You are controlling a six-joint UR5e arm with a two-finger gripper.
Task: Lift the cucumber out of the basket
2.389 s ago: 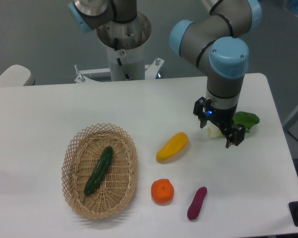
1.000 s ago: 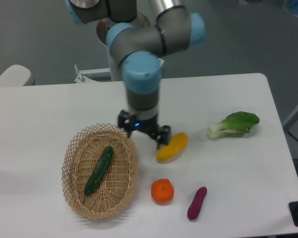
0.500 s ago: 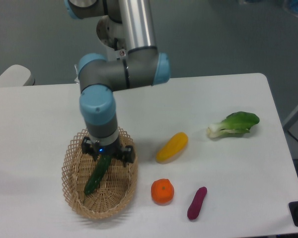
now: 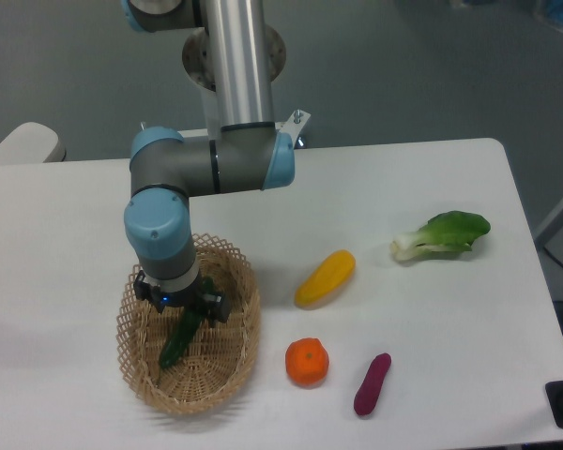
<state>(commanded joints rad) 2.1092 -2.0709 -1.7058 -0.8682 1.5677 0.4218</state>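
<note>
The dark green cucumber (image 4: 177, 342) lies in the tan woven basket (image 4: 236, 359) at the left of the table; its lower half shows below the gripper. My gripper (image 4: 180, 302) is open and sits low over the cucumber's upper half, inside the basket, one finger on each side of it. The upper end of the cucumber shows just right of the wrist.
A yellow squash (image 4: 325, 277) lies right of the basket. An orange (image 4: 307, 362) and a purple eggplant (image 4: 372, 383) lie near the front. A bok choy (image 4: 442, 234) lies at the right. The arm's forearm stretches over the table's back left.
The arm swept left from the bok choy, past the squash, to the basket. In the last half second the gripper has shifted a little left and lower over the cucumber.
</note>
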